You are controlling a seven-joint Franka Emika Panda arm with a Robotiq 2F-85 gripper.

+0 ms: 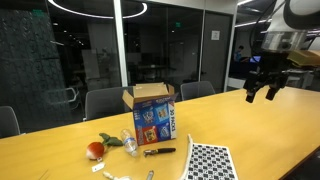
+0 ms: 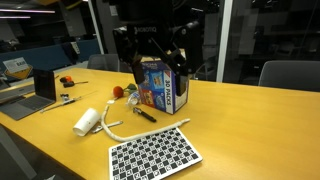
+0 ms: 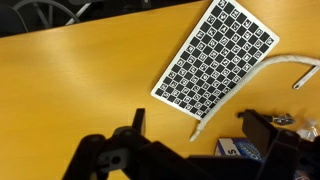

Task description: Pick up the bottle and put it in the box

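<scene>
The blue printed box (image 1: 153, 112) stands open on the wooden table, brown flaps up; it also shows in an exterior view (image 2: 165, 88), and its blue corner shows in the wrist view (image 3: 245, 150). A small pale bottle-like thing (image 1: 127, 139) sits at the box's near left corner; I cannot tell for certain that it is the bottle. My gripper (image 1: 263, 90) is open and empty, held high in the air away from the box. In an exterior view (image 2: 160, 52) it hangs in front of the box top. In the wrist view (image 3: 200, 135) both fingers are spread above the table.
A checkerboard sheet (image 1: 208, 162) (image 2: 155, 155) (image 3: 215, 55) lies near the front edge. A black-handled metal tool, a red fruit-like thing (image 1: 95, 150), a white cylinder (image 2: 86, 122) with a white cable (image 3: 260, 75), and a laptop (image 2: 30, 98) are on the table. Chairs stand behind.
</scene>
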